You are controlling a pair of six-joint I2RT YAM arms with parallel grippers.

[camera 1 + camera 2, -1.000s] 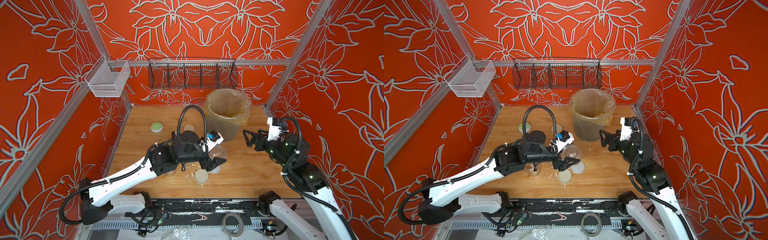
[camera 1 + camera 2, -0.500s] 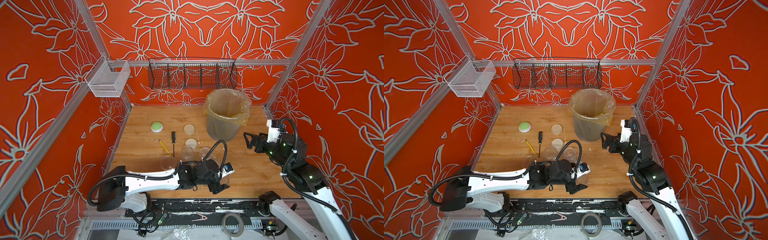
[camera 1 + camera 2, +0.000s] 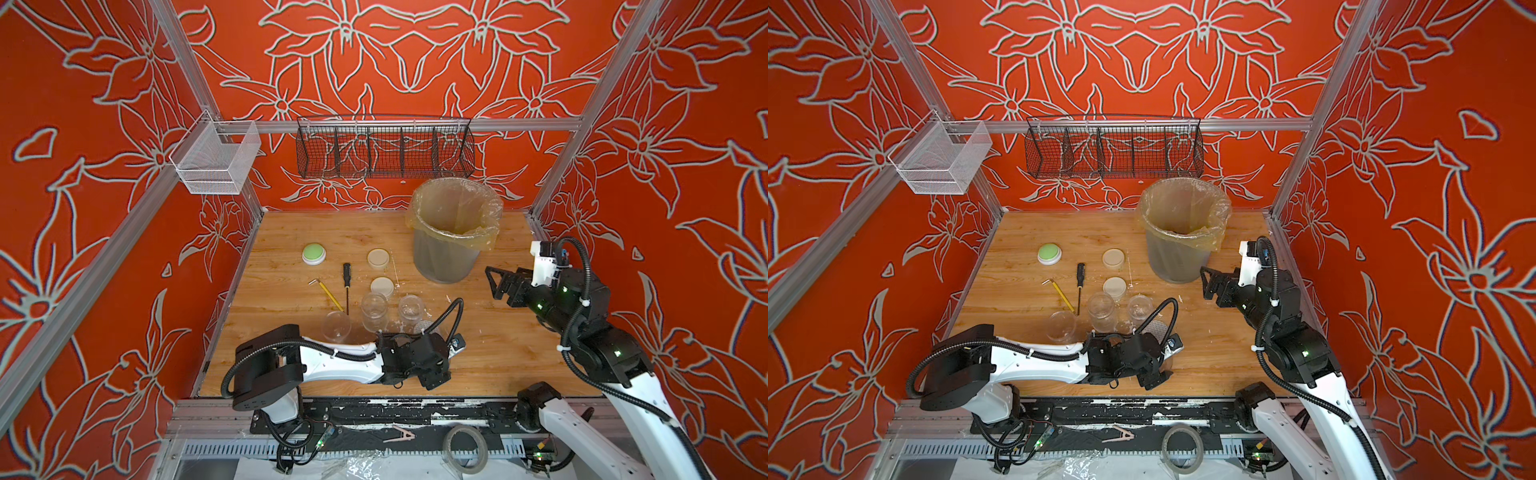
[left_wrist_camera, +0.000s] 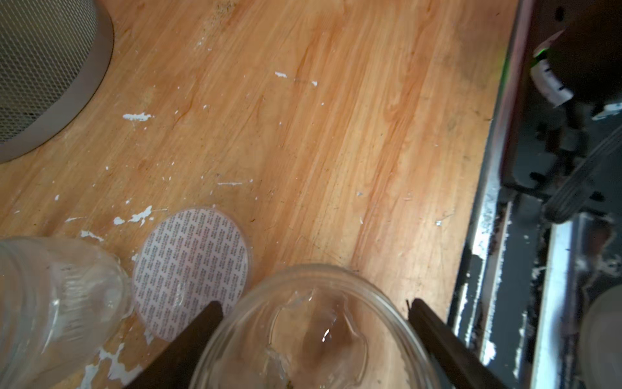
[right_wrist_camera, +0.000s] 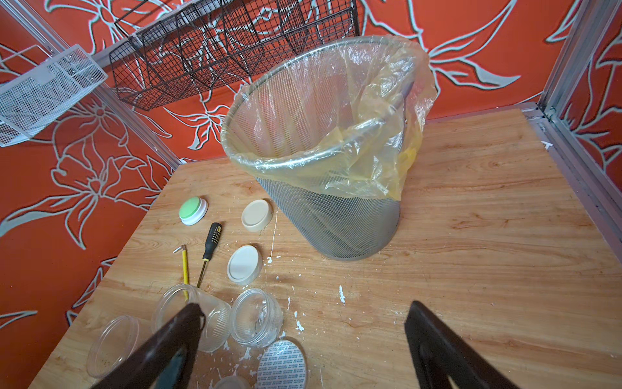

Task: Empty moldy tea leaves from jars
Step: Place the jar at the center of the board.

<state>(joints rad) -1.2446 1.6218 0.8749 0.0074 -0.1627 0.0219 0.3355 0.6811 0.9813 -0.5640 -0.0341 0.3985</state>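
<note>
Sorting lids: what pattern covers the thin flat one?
Thin lid: white with rows of grey marks, clearest in left wrist view.

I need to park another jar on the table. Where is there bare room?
Freest: the front-right tabletop between the bin, the open right gripper and the left gripper holding a jar. Also bare: the back strip behind the green button. Crowded: the middle, where lids, screwdriver, hex key and open jars cluster.
</note>
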